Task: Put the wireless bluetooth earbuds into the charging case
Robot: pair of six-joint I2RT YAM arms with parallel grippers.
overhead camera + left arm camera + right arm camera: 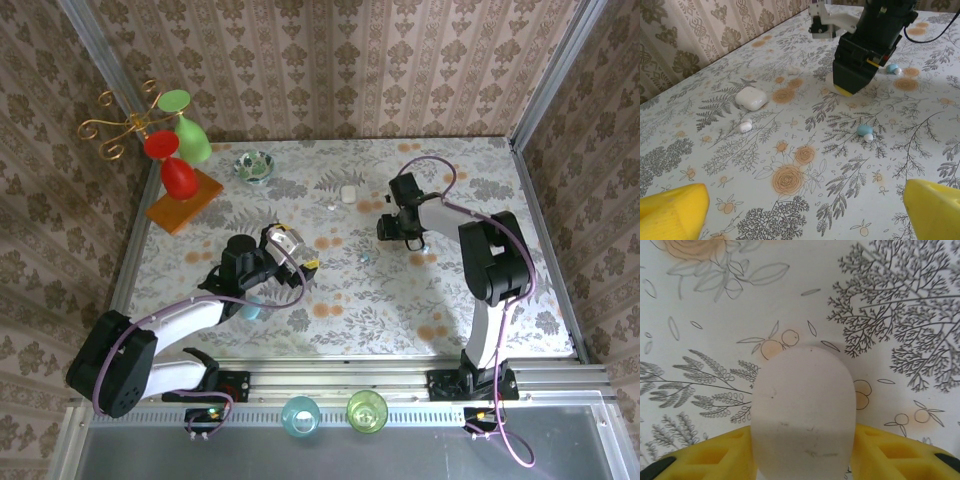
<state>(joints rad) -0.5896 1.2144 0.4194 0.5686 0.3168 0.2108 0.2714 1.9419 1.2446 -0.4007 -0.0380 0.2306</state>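
Now my right end effector [802, 442] holds the white charging case [802, 400] between both fingers [715, 455], on the tabletop [890, 285]. My left end effector [805, 207] stands wide; one bluish earbud [864, 131] lies ahead of it.

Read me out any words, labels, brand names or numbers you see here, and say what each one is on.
No readable text anywhere.
Case in the right gripper: plain white, no marking.
Second case and earbuds: no lettering visible.
Tablecloth: floral print only, no words.
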